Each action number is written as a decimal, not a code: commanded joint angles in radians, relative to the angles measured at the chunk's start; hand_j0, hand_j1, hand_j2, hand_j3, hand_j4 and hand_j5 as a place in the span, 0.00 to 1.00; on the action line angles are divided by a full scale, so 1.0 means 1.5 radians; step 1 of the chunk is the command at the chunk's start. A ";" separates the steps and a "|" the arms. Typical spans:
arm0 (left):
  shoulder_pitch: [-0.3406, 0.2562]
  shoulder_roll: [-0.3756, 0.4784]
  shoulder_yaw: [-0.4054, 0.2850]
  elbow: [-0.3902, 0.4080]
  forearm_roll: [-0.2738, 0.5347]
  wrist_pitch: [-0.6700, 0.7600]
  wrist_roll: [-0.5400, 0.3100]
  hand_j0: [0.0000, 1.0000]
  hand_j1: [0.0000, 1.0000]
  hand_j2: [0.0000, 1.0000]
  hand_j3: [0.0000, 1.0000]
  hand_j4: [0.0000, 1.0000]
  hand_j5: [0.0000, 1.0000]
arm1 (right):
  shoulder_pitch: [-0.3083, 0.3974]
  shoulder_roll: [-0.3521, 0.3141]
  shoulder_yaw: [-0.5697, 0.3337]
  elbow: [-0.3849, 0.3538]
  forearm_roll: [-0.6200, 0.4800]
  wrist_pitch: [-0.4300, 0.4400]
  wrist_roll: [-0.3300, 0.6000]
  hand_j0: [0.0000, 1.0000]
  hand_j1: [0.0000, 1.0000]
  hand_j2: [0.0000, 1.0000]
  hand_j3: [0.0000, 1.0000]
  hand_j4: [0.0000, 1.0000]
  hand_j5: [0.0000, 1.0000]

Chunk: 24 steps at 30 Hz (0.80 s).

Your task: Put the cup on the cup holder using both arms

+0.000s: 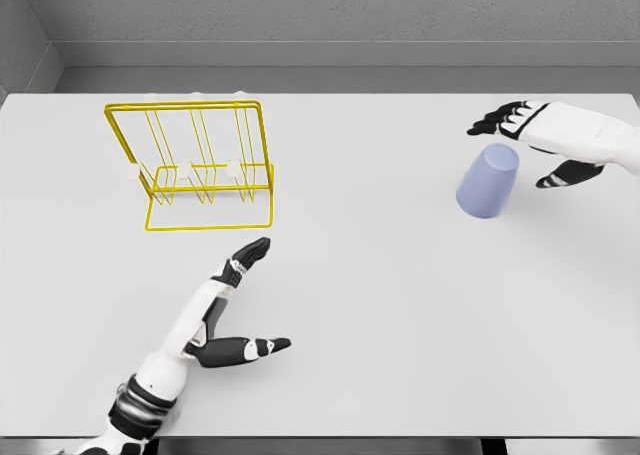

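Head view: cup point(487, 181) sits right of centre on the white table point(380, 315), upper right of frame, looks upside down with the narrow closed end up. Right hand point(545, 140) is just beside it on the right, fingers spread, thumb low, not touching as far as I can tell, holding nothing. Left hand point(235, 310) is lower left, fingers relaxed and open, also empty. Yellow wire rack point(190, 165) stands upper left, well apart from the cup.

Handling guess: small pale-blue cup, rigid, light, smooth tapered wall, so likely slippery and easy to tip or push. Best grip is around the side wall near mid-height, thumb opposite fingers; the taper means a loose grip slides upward. Rack pegs look thin, so the open mouth needs aligning before lowering.
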 commanded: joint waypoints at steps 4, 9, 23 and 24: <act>-0.006 -0.047 -0.002 -0.008 0.006 0.000 -0.012 1.00 1.00 1.00 1.00 1.00 1.00 | -0.018 0.002 0.006 0.000 -0.007 0.001 -0.004 1.00 1.00 1.00 1.00 1.00 1.00; -0.017 -0.041 0.007 -0.014 0.007 0.000 -0.013 1.00 1.00 1.00 1.00 1.00 1.00 | -0.044 0.011 0.049 -0.004 -0.003 0.001 0.046 1.00 1.00 1.00 1.00 1.00 1.00; -0.013 -0.033 0.006 -0.023 0.042 0.091 -0.019 1.00 1.00 1.00 1.00 1.00 1.00 | -0.131 0.009 0.180 0.030 -0.017 0.001 0.055 1.00 1.00 1.00 1.00 1.00 1.00; -0.014 -0.033 0.007 -0.023 0.042 0.090 -0.020 1.00 1.00 1.00 1.00 1.00 1.00 | -0.132 0.009 0.177 0.031 -0.017 0.001 0.055 1.00 1.00 1.00 1.00 1.00 1.00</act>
